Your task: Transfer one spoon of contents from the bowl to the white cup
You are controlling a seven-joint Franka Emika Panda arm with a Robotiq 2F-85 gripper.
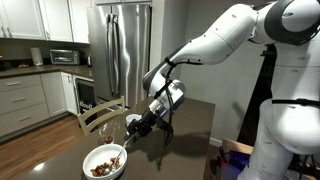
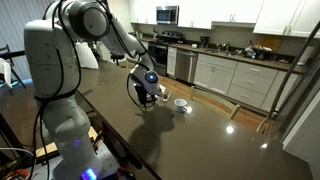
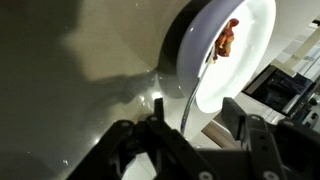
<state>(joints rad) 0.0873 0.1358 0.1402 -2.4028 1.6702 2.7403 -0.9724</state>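
Note:
The wide white bowl (image 1: 92, 158) stands at the near corner of the dark table and holds brown and reddish contents (image 1: 102, 167). The slim spoon (image 1: 121, 150) leans out of the bowl towards my gripper (image 1: 136, 127). In the wrist view the bowl (image 3: 250, 62) is at the upper right with contents (image 3: 228, 40) in it. The spoon handle (image 3: 186, 96) runs down from its rim between the fingers of my gripper (image 3: 194, 104), which is open and not touching the handle. The small white cup (image 2: 181, 103) stands on the table just beside my gripper (image 2: 150, 93).
The dark glossy table (image 2: 200, 135) stretches well beyond the cup. A wooden chair (image 1: 100, 114) stands at the table's edge behind the bowl. A steel fridge (image 1: 121, 45) and kitchen cabinets (image 2: 225, 75) stand farther back. The robot's white base (image 2: 91, 167) stands at the table's side.

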